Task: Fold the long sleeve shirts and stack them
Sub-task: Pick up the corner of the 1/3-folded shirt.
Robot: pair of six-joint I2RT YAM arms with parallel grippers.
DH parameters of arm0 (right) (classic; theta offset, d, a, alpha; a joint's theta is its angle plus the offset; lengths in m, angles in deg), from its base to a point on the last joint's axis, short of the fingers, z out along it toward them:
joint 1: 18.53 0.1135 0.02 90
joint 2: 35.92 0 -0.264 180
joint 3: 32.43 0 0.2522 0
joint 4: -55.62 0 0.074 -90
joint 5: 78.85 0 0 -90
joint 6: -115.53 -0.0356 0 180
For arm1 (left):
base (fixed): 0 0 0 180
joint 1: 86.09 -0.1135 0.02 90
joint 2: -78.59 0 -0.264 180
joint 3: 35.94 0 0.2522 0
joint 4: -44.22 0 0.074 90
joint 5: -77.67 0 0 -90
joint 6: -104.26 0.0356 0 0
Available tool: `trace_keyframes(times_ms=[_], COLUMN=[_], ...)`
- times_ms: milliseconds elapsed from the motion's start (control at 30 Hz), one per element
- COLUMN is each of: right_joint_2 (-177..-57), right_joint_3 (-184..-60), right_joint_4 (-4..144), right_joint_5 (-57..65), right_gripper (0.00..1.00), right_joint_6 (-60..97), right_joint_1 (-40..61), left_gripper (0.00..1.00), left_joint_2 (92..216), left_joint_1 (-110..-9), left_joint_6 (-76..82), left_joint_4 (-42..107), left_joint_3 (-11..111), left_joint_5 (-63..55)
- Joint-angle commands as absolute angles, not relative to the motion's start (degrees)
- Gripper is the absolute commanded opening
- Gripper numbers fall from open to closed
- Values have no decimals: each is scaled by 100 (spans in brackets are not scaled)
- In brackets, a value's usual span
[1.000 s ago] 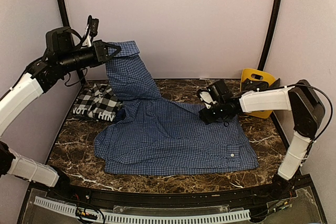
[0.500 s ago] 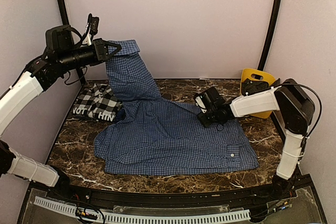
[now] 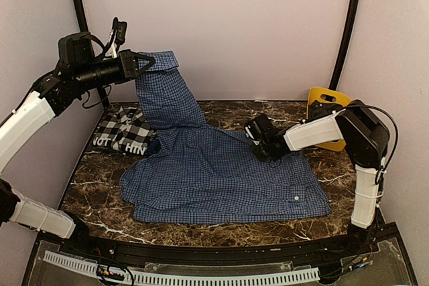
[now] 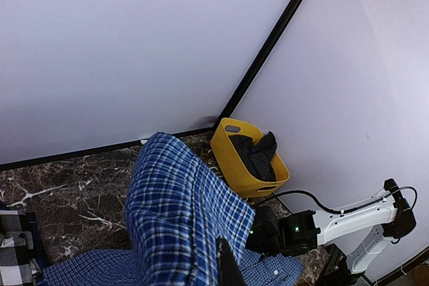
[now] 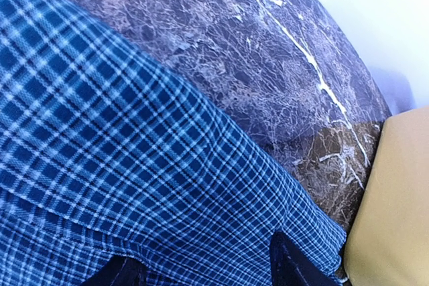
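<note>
Left of blue shirt (image 3: 214, 165), plaid shirt (image 3: 124, 132) lettering, visible overhead only

Left jaws tight, right jaws apart.

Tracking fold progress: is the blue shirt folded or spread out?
Spread, not folded: the blue shirt lies open across the table, with one part held up high by the shut left tool.

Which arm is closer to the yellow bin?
Right. The right arm reaches just beside the yellow bin; the left arm is far off, holding up the blue shirt.
</note>
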State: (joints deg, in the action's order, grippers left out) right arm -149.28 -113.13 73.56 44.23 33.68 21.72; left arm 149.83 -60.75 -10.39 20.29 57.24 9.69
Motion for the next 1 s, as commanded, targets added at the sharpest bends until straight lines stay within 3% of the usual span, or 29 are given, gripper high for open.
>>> trace_keyframes(times_ms=[0, 167, 367, 433, 600, 967], right_joint_2=[-15014, -14981, -14691, -14572, -14250, -13602], right_joint_3=[-11509, -11558, -11400, -11335, -11236, -11783], right_joint_4=[7216, 7322, 7370, 7408, 7806, 10307], right_joint_5=[4940, 5133, 5056, 4934, 4643, 4409], right_gripper=[54, 38, 6, 0, 0, 0], right_joint_6=[3528, 3557, 3511, 3446, 3238, 2745], right_joint_1=[2212, 2207, 2186, 2173, 2172, 2249], left_gripper=[0, 0, 0, 0, 0, 0], left_joint_2=[14845, 14831, 14812, 14802, 14738, 14130], left_joint_1=[-6060, -6060, -6060, -6065, -6069, -6069], left_joint_6=[-933, -893, -836, -826, -731, -135], left_joint_4=[2015, 1978, 1936, 1938, 1870, 872], left_joint_3=[5840, 5816, 5788, 5767, 5714, 5577], left_joint_5=[1000, 951, 835, 823, 783, 1038])
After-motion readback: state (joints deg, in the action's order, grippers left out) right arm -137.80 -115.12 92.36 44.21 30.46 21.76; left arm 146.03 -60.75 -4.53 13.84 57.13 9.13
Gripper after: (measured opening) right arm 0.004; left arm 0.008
